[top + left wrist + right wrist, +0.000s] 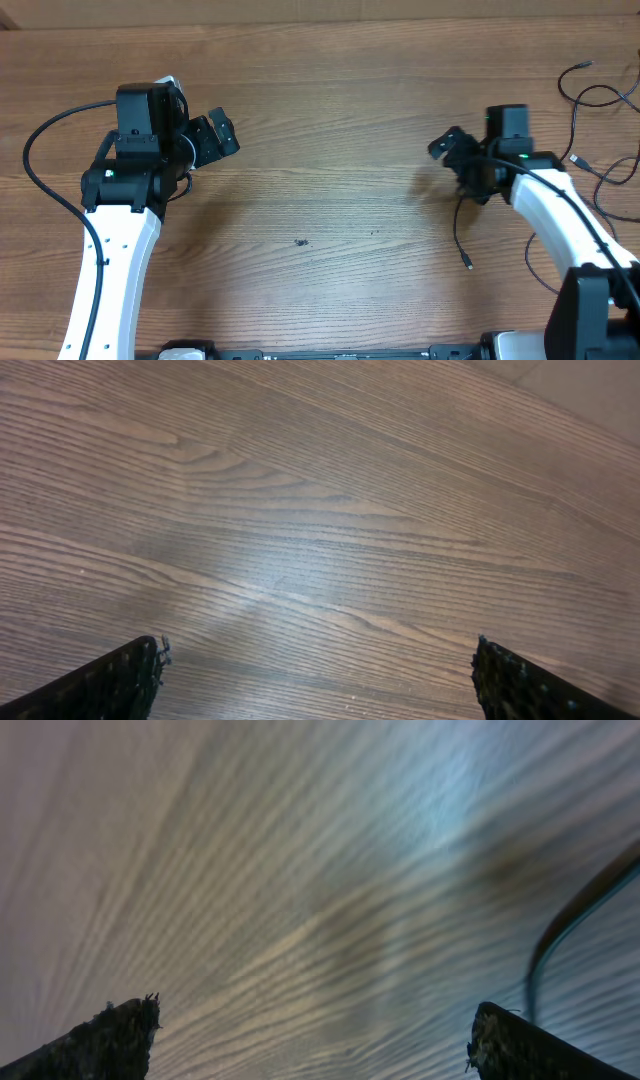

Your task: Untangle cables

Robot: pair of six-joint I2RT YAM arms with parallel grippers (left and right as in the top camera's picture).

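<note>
Two arms reach over a wooden table (330,60) in the overhead view. The left gripper (212,140) sits at the left, jaws spread wide and holding nothing. The right gripper (458,165) sits at the right, also spread. A thin black cable (456,225) trails from beneath it toward the near edge and ends in a small plug. More cables (595,110) lie in loose curls by the far right edge.

In the left wrist view, the left gripper (320,680) shows two dark fingertips (115,680) far apart above the wood, gripping nothing.

In the right wrist view, the right gripper (315,1040) stands equally wide and holds nothing. The blurred cable (565,920) curves just beside one fingertip (520,1045), outside the gap.
</note>
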